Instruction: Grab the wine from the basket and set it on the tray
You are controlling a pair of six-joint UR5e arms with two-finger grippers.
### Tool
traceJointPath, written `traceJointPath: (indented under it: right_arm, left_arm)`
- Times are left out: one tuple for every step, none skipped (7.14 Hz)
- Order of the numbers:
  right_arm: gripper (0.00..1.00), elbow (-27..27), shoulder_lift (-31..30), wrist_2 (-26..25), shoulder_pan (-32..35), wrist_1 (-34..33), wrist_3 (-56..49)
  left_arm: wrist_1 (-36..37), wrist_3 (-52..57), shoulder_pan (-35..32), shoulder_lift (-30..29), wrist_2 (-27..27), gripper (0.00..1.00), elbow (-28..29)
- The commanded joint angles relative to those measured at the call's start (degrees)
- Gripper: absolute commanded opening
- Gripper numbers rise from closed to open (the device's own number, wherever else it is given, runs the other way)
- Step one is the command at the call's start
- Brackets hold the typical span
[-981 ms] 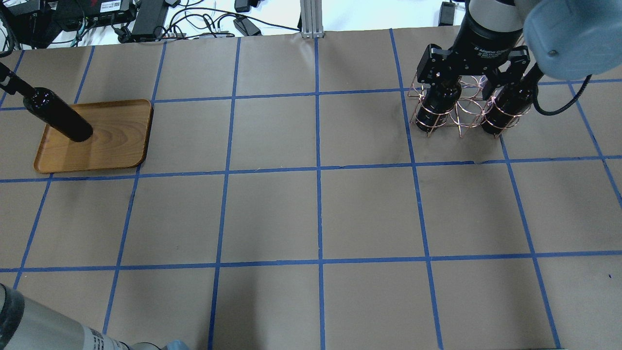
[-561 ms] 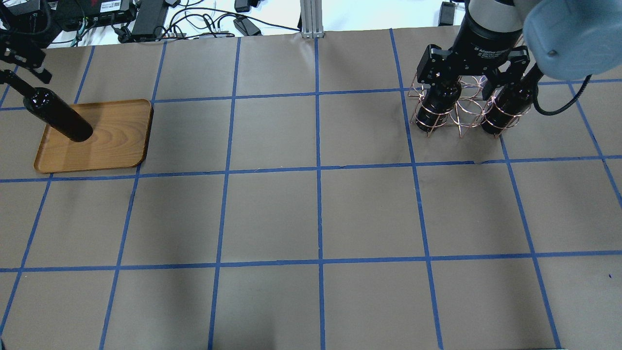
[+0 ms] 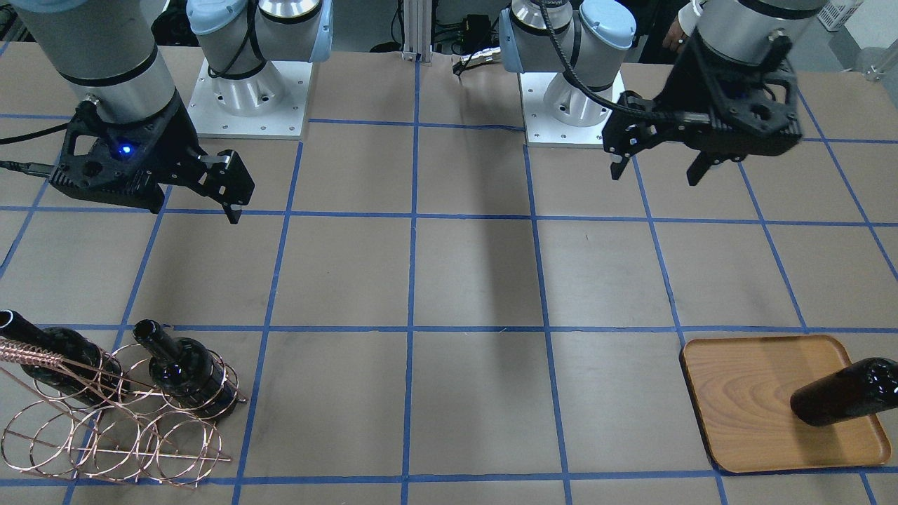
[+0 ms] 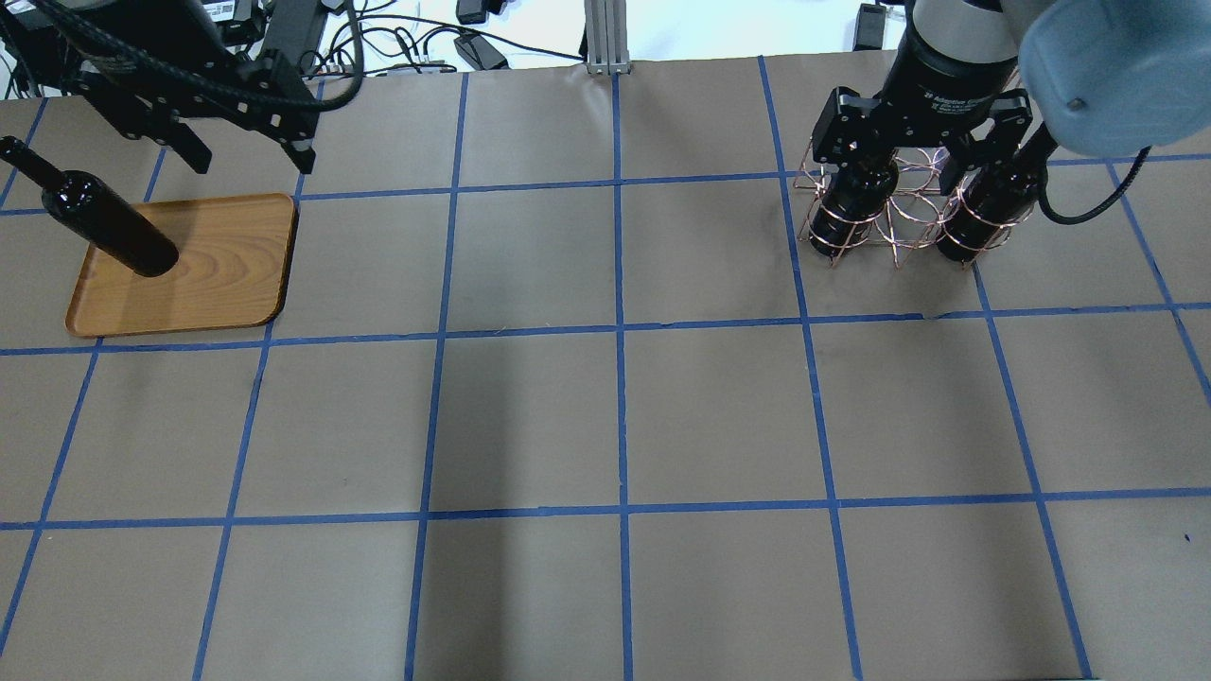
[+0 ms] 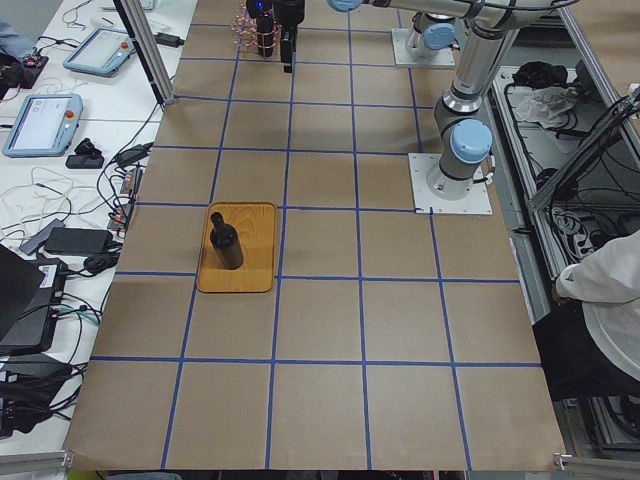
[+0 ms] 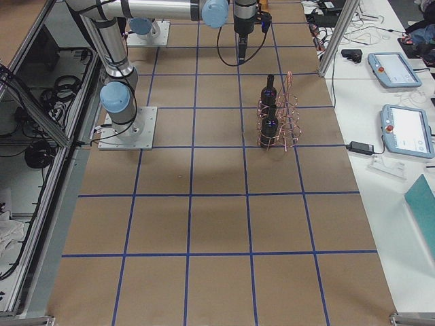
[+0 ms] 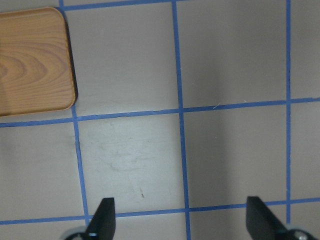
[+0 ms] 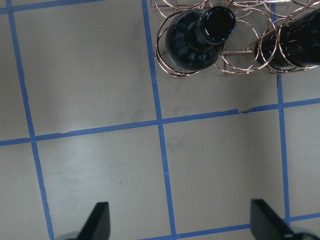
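Note:
One wine bottle (image 4: pixel 114 227) stands upright on the wooden tray (image 4: pixel 218 274) at the far left; both also show in the front view, the bottle (image 3: pixel 842 393) on the tray (image 3: pixel 751 393). My left gripper (image 4: pixel 251 156) is open and empty, raised to the right of the bottle and apart from it. The copper wire basket (image 4: pixel 894 213) at the far right holds two more bottles (image 4: pixel 851 203) (image 4: pixel 984 213). My right gripper (image 8: pixel 182 222) is open and empty, hovering above the table beside the basket (image 8: pixel 240 45).
Cables and electronics (image 4: pixel 284 38) lie beyond the far table edge, beside an aluminium post (image 4: pixel 605 38). The two arm bases (image 3: pixel 245 91) (image 3: pixel 568 98) stand on the robot's side. Teach pendants (image 6: pixel 408 129) lie on a side table. Brown paper with blue tape lines covers the table.
My left gripper came into view near the bottle's neck, then moved right, away from it. The bottle stays standing on the tray. The right arm has not moved.

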Motion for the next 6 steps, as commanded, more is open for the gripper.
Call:
traceJointPath:
  right_arm:
    - [1.0,0.0,-0.1,0.0,0.0,0.0,-0.1]
    - [1.0,0.0,0.0,-0.1,0.0,0.1,-0.1]
    - [1.0,0.0,-0.1,-0.1,0.0,0.0,-0.1]
    - [1.0,0.0,-0.1,0.0,0.0,0.0,-0.1]
    - [1.0,0.0,0.0,-0.1,0.0,0.1,-0.1]
    - [1.0,0.0,0.0,-0.1,0.0,0.0,-0.1]
  left_arm:
    - [0.1,-1.3,-2.4,2.2,0.0,0.92,-2.2]
    - [0.2,-1.5,-2.5,2.6,-0.7,0.92,-2.8]
    - [0.2,-1.4,-2.5,2.7,-0.4,0.92,-3.1]
    - [0.3,-1.5,-2.6,3.0,-0.4,0.92,-3.5]
    - [0.2,-0.8,-2.6,3.7,-0.1,0.92,-3.8]
    - [0.3,-0.9,-2.4,3.1,-0.5,0.92,-3.8]
